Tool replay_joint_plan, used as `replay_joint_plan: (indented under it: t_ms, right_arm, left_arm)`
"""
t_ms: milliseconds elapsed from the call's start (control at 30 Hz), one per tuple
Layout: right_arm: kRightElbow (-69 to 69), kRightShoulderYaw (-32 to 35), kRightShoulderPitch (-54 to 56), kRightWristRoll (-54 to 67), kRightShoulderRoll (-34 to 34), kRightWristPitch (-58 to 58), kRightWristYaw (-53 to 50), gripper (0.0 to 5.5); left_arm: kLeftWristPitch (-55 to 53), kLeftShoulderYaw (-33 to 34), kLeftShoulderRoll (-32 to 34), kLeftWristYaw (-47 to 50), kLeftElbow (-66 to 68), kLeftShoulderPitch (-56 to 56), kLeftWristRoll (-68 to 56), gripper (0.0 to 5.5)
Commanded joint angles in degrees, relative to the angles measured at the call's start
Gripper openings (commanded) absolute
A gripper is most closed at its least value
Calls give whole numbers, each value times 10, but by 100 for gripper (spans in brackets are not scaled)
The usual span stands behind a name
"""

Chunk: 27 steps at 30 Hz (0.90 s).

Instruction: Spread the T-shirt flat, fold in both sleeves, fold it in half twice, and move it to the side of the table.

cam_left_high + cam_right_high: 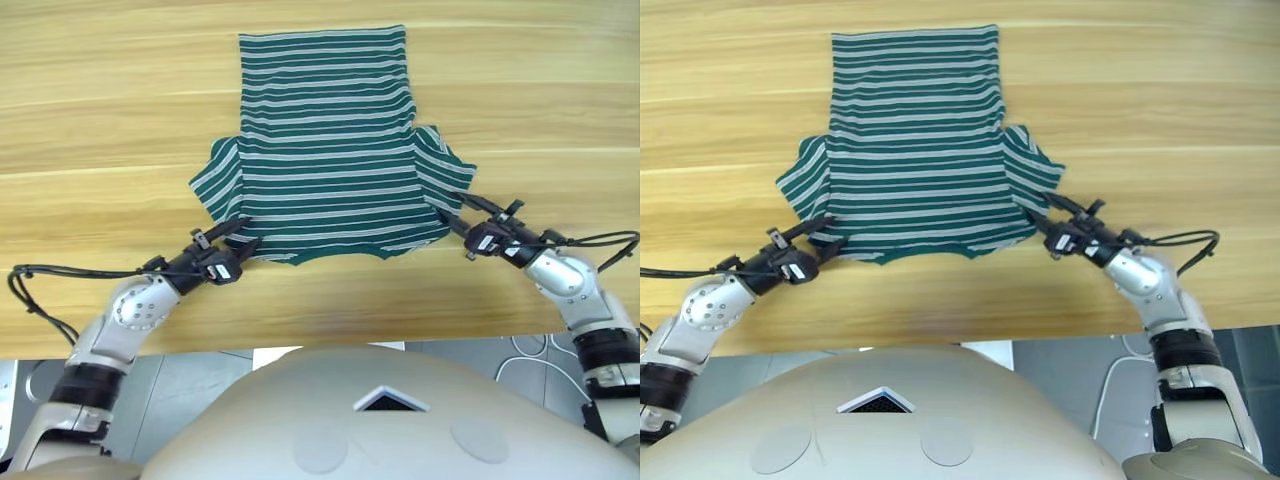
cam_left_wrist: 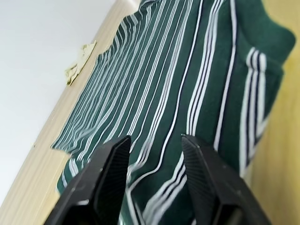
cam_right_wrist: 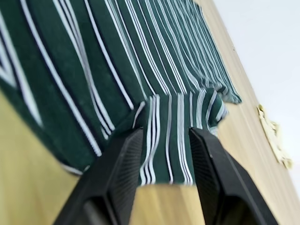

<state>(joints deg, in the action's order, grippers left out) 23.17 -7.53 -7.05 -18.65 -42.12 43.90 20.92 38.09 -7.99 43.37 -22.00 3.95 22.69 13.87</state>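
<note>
the green, white-striped cotton t-shirt looked light and limp, apt to bunch; left gripper and right gripper stood parted at its near corners, probably the best holds

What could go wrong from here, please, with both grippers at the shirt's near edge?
The left gripper and right gripper stand open at the near corners of the T-shirt; closing might catch too little cloth and slip. The right sleeve lies bunched, so a fold could trap creases.

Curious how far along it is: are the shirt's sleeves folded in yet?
No: the T-shirt lies with both sleeves sticking out sideways.
</note>
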Motion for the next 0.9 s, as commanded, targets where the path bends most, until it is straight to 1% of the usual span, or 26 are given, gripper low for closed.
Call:
replay_joint_plan:
  t_ms: [33, 100, 133, 233, 267, 400, 467, 633, 900]
  right_arm:
    - [16, -14, 4, -21, -8, -6, 6, 182]
    - [1, -14, -4, 1, -2, 4, 11, 182]
    - [-10, -9, -9, 15, 0, 11, 9, 182]
    - [-58, 23, -9, 87, 14, 22, 0, 182]
    - [-79, 33, -4, 118, 20, 20, 0, 182]
    - [-165, 72, 14, 227, 49, -13, -6, 182]
    - [-201, 85, 21, 250, 56, -32, -6, 182]
    - [-207, 113, 40, 228, 56, -62, -10, 182]
    - [-209, 124, 27, 196, 73, -63, -12, 182]
  left_arm:
    - [26, 93, 13, 5, -75, 19, -122, 203]
    - [16, 129, 14, 4, -84, 15, -146, 203]
    - [6, 145, 15, 8, -78, 12, -134, 203]
    - [-24, 181, 18, 27, -60, 2, -68, 203]
    - [-40, 189, 21, 36, -60, 2, -28, 203]
    - [-75, 137, 52, 22, -17, 15, 121, 203]
    - [-96, 107, 59, 16, -1, 17, 176, 203]
    - [-104, 66, 57, 12, 4, 2, 204, 203]
    - [-108, -1, 59, 56, 65, -107, 287, 203]
